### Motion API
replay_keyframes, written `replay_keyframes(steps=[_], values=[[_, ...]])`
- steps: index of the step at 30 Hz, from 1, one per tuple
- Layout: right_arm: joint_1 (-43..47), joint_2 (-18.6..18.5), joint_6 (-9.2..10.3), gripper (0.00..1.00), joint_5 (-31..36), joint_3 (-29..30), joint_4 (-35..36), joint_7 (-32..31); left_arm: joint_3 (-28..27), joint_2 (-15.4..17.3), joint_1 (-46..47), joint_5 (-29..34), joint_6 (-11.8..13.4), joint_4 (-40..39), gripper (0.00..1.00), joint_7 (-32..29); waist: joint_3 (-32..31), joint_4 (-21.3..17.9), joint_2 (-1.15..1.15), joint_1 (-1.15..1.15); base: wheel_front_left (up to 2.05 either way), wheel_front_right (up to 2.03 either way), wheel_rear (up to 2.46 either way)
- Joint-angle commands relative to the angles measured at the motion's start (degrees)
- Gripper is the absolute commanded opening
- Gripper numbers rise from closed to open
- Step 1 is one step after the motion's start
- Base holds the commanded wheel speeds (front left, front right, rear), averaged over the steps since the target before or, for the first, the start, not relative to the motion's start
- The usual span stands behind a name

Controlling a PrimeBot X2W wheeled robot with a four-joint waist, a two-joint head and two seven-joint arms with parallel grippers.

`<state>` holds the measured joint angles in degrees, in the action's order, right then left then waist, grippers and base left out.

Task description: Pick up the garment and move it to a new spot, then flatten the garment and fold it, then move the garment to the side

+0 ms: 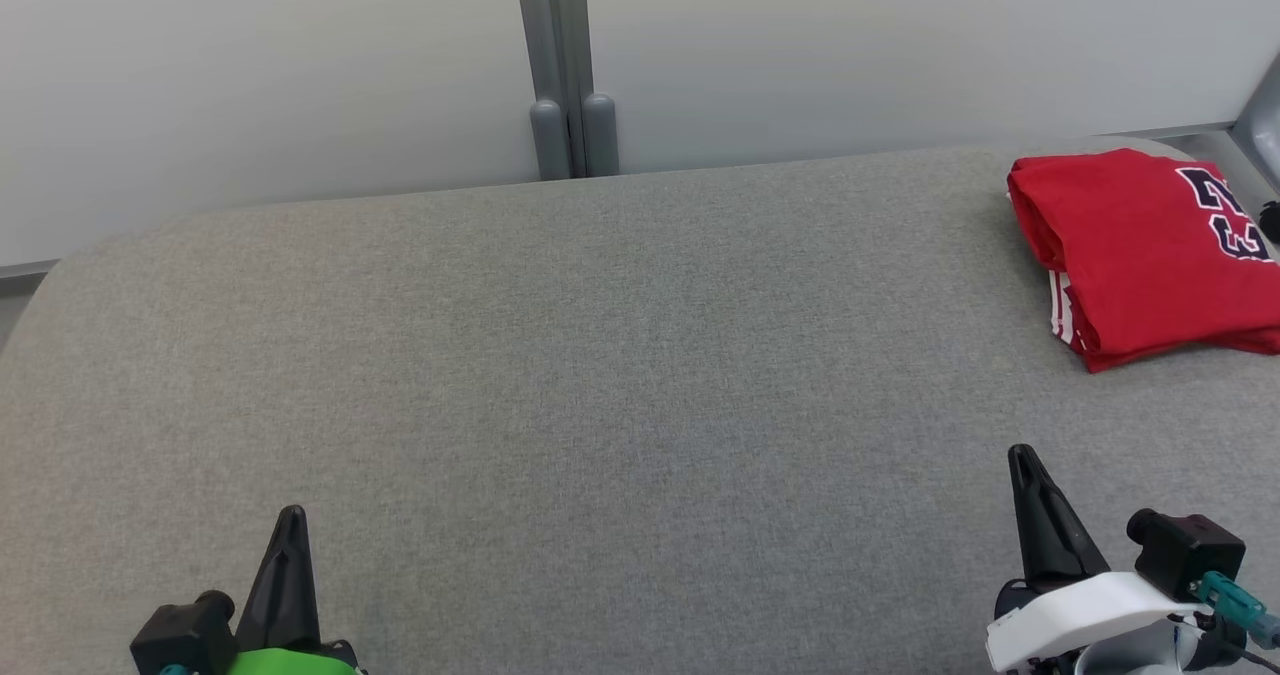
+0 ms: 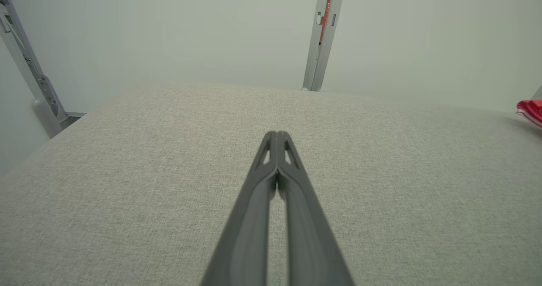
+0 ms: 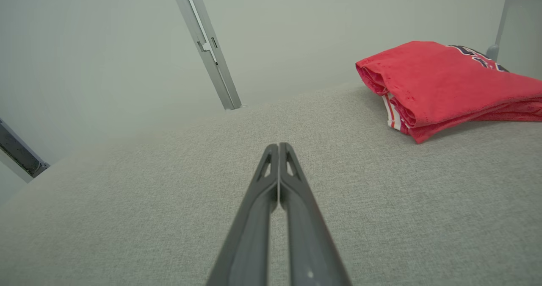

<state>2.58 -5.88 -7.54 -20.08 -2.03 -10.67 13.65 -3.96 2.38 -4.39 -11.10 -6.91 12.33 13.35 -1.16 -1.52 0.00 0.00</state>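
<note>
**Garment.** The garment [image 1: 1140, 245] is a red shirt folded into a thick rectangle. It has dark lettering outlined in white on its top face and red-and-white striped trim at the folded edge nearest me. It lies on the far right corner of the grey fabric surface [image 1: 600, 355], close to the back edge. In the right wrist view the garment [image 3: 440, 78] sits ahead and to the right, its stacked layers rounded at the fold.

**Fingers.** My left fingers [image 1: 291, 525] are pressed fully together and hold nothing, low at the near left of the surface. My right fingers [image 1: 1022, 460] are likewise closed and empty at the near right, well apart from the garment. Each wrist view confirms tips meeting: left fingers [image 2: 277, 137], right fingers [image 3: 278, 148].

**Hidden or cut off.** The head view's right border trims the garment, so I cannot read the lettering. In the left wrist view I see no more than a red sliver of the garment [image 2: 531, 110] at the right border. I cannot tell how many layers the fold contains.

**Edges and room.** The back edge of the surface runs along a pale wall [image 1: 250, 75] with a grey post [image 1: 565, 65] at its middle, and the far left corner is rounded. Bare grey cloth spreads from the left fingers across the centre to the garment.
</note>
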Motion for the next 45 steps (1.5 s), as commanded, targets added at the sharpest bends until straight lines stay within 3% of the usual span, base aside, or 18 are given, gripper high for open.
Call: replay_keyframes(steps=[1, 23, 45], values=[[-1.26, -0.08, 0.01, 0.0, -2.63, 0.52, 0.68, -0.53, -0.46, 0.18, 1.26, -2.8, -0.04, -0.68, 0.0, -0.51, 0.01, 0.02, 0.0, 0.0, 0.0, 0.0, 0.0], [-3.61, 0.53, 0.02, 0.0, -22.67, 2.52, -0.39, -5.85, -0.88, 0.31, 3.96, -25.14, -0.21, -0.3, 0.0, -5.81, 0.26, 0.3, 0.0, 0.0, 0.0, 0.0, 0.0], [-5.3, 1.12, 0.04, 0.0, -38.27, 4.23, -1.26, -10.18, -1.43, 0.44, 6.23, -42.59, -0.37, 0.28, 0.0, -10.23, 0.5, 0.57, 0.0, 0.0, 0.0, 0.0, 0.0]])
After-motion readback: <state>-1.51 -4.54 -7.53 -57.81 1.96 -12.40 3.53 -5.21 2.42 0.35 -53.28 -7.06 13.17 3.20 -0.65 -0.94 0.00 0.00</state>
